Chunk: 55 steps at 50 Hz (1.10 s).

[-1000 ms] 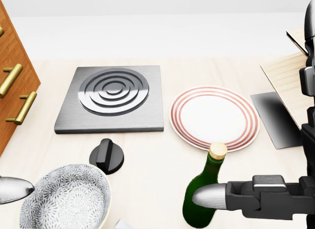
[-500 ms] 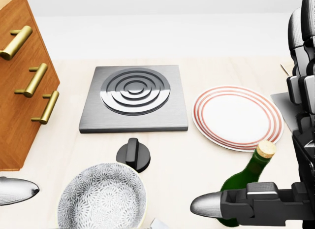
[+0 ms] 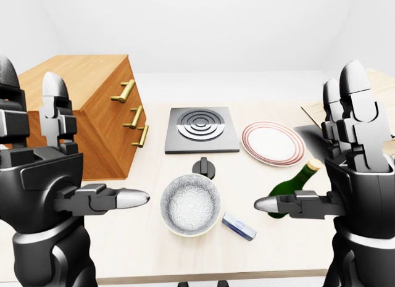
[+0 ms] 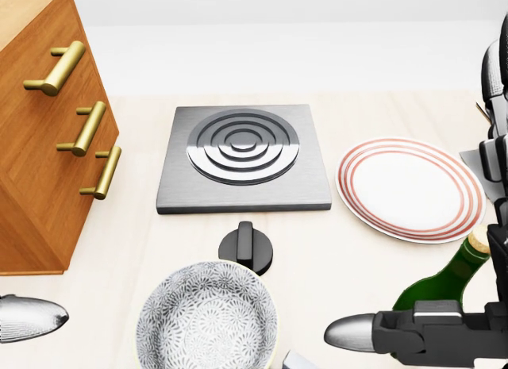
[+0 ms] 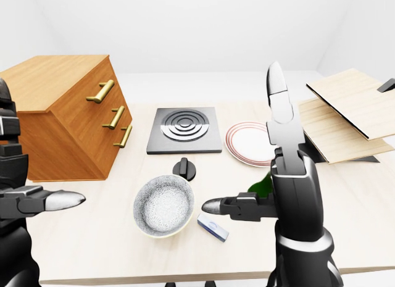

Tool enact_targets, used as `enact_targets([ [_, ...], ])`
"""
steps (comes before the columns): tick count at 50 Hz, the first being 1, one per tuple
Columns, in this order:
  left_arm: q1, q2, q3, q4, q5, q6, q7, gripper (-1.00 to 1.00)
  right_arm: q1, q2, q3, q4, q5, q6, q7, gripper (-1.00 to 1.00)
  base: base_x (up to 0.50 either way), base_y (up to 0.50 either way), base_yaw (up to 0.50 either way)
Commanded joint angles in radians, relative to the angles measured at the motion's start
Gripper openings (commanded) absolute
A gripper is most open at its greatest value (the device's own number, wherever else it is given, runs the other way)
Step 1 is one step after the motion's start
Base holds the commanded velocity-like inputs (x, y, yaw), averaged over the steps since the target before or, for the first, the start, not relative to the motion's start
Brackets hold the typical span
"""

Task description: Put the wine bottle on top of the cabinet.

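**Right hand beside bottle; view has shifted**

Right hand (image 3: 333, 203) is open in front of the wine bottle (image 3: 290, 188), which leans with its cork up and to the right, just below the striped plate (image 4: 409, 188). Left hand (image 3: 92, 197) is spread, holding nothing. Against half a second ago, everything in the head view sits further right: camera moved, not the objects. The bottle is more tilted and nearer the right edge. Cabinet (image 3: 83, 111) stands at the left, well apart from the bottle. Between them: patterned bowl (image 4: 206, 317), black knob (image 4: 246, 248), hob plate (image 4: 242, 156). A small blue-white object (image 3: 239, 226) lies beside the bowl.
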<state>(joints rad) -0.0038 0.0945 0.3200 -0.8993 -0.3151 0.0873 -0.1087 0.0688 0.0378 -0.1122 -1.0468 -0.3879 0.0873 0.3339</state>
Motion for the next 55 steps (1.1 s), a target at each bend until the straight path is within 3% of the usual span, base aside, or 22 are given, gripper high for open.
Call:
enact_targets([
  [1, 0.015, -0.011, -0.008, -0.01, 0.008, 0.0, -0.01, 1.0, 0.034, 0.06, -0.075, 0.0, 0.001, 0.0, 0.063, 1.0, 0.0, 0.0, 0.0],
  [7, 0.014, -0.012, -0.011, 0.008, 0.015, 0.0, -0.015, 1.0, 0.065, 0.144, -0.148, 0.0, -0.038, 0.0, 0.171, 1.0, 0.0, 0.0, 0.0],
  [12, 0.015, -0.013, -0.014, 0.035, 0.023, 0.0, -0.022, 1.0, 0.071, 0.186, -0.275, 0.0, -0.007, 0.0, 0.24, 0.99, 0.0, 0.0, 0.0],
  [16, 0.02, -0.015, -0.02, 0.049, 0.03, 0.0, -0.027, 1.0, 0.104, 0.161, -0.357, 0.0, 0.078, 0.0, 0.228, 0.99, 0.0, 0.0, 0.0],
  [28, 0.038, -0.025, -0.039, 0.063, 0.048, 0.0, -0.042, 1.0, 0.232, -0.022, -0.496, 0.0, 0.38, 0.0, 0.037, 0.99, 0.0, 0.0, 0.0],
  [32, 0.045, -0.029, -0.043, 0.067, 0.054, 0.0, -0.047, 1.0, 0.246, -0.028, -0.525, 0.0, 0.411, 0.0, 0.03, 1.0, 0.0, 0.0, 0.0],
  [38, 0.068, -0.041, -0.059, 0.066, 0.069, 0.0, -0.061, 1.0, 0.192, 0.021, -0.633, 0.0, 0.4, 0.0, 0.104, 1.0, 0.0, 0.0, 0.0],
  [55, 0.085, -0.049, -0.056, 0.08, 0.081, 0.0, -0.08, 1.0, 0.177, 0.013, -0.609, 0.343, 0.401, 0.0, 0.061, 1.0, 0.0, 0.0, 0.0],
])
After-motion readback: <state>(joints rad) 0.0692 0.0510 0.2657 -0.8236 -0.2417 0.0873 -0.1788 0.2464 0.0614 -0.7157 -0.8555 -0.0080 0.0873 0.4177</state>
